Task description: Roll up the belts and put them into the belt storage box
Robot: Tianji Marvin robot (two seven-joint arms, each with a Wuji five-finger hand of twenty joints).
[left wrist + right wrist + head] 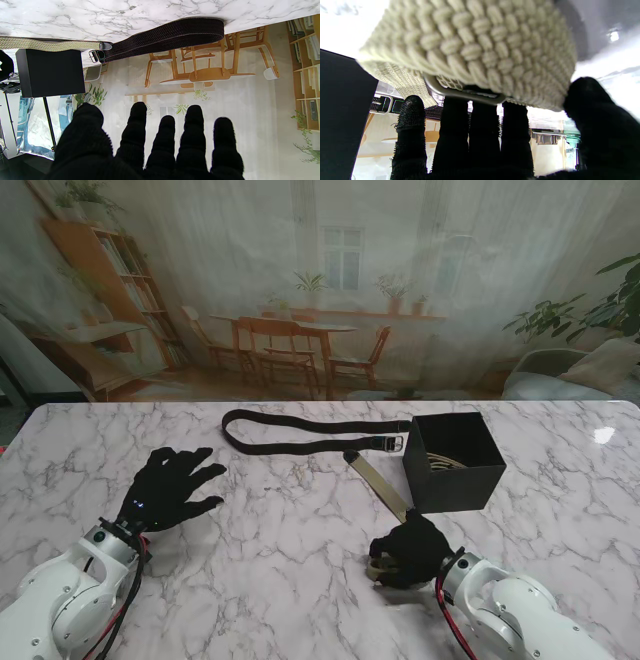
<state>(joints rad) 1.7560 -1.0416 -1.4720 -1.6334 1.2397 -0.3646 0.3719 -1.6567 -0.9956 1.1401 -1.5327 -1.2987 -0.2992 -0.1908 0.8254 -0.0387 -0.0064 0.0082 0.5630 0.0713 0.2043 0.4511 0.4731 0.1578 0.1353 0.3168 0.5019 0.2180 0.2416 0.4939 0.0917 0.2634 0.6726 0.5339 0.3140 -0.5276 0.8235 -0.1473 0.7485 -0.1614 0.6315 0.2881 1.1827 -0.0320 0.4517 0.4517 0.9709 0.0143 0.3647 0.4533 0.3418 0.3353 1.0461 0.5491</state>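
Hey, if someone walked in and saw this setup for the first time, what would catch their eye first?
Probably the long black woven belt lying doubled over across the far side of the white marble table, its buckle end next to the open black square storage box. Nearer to me, the right hand is closed on a beige woven belt whose strap runs toward the box, while the left hand hangs spread and empty.

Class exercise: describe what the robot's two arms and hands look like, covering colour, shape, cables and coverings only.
Both arms have rounded, glossy white shells with a black and silver ring at the wrist. Red and black cables run along each forearm. The left hand and right hand are five-fingered and covered in black knitted gloves; the right hand's fingers look nubbly.
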